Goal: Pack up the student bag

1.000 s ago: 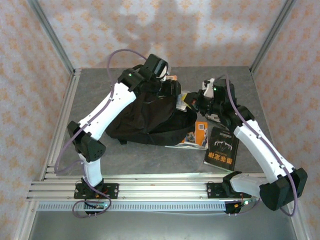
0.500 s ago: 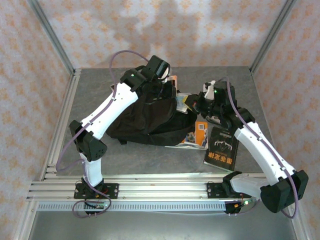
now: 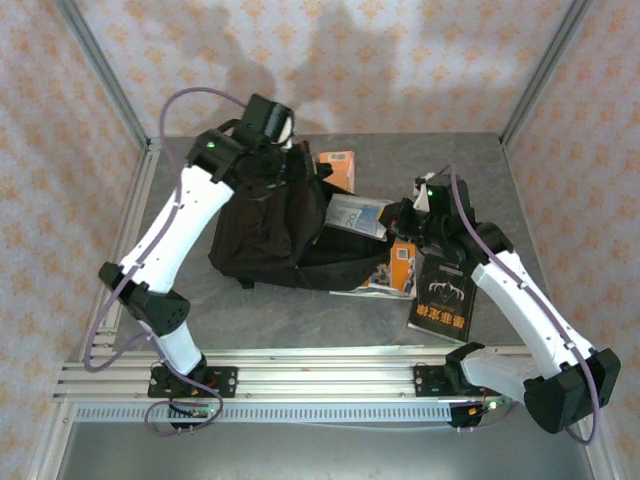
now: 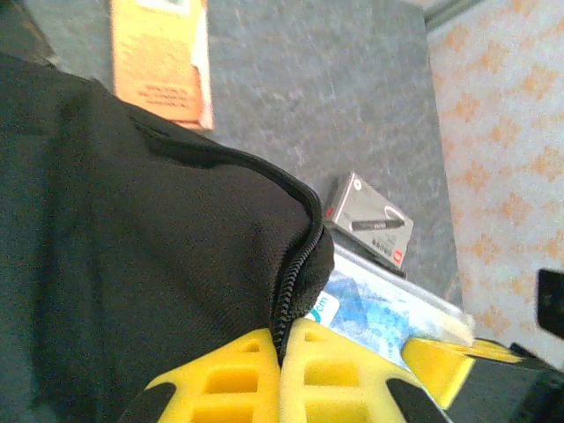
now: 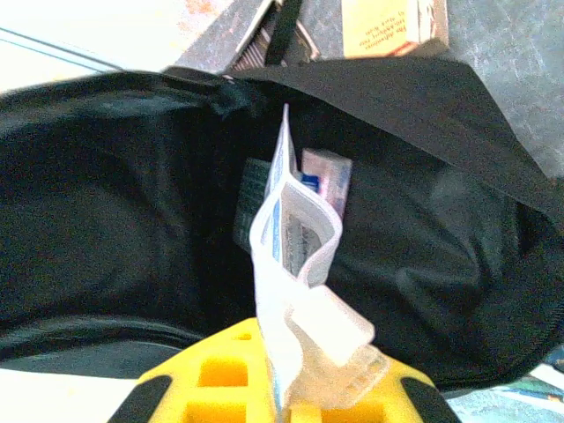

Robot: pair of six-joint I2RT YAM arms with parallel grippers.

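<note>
While looking down the left wrist, found the left gripper (image 4: 280,357) shut, its yellow pads (image 4: 229,383) pressed together on the zip edge of the student bag (image 4: 132,247); saw black cloth rising out of that pinch and the zip teeth running straight into it; from overhead, read the same grip merely as black wrist on black cloth; past the rim, made out an orange box (image 4: 159,57) flat on the grey table (image 4: 335,88), a small light grey box (image 4: 370,220) with a red end, and a clear and pale blue pouch (image 4: 370,317) tucked under the bag's edge, with one yellow finger (image 4: 445,352) of the other arm beside it; from the right wrist, found the right gripper (image 5: 286,388) closed on that clear pouch; saw it edge-on and curled, reaching into the open mouth of the bag (image 5: 106,220); deeper in, glimpsed a small pink-and-blue packet (image 5: 326,176) against the dark lining; from the top camera, got the layout instead: placed the bag (image 3: 270,235) left of centre on the table (image 3: 200,300), mouth turned to the right; put the left gripper (image 3: 292,172) at its far edge and the right gripper (image 3: 393,214) at the mouth, with the pouch (image 3: 355,212) bridging gripper and bag; set the orange box (image 3: 338,168) just behind the bag; nearer the arms, picked out an orange-and-white book (image 3: 400,268) touching a black book (image 3: 443,295) with orange lettering, both flat on the table right of the bag.
</note>
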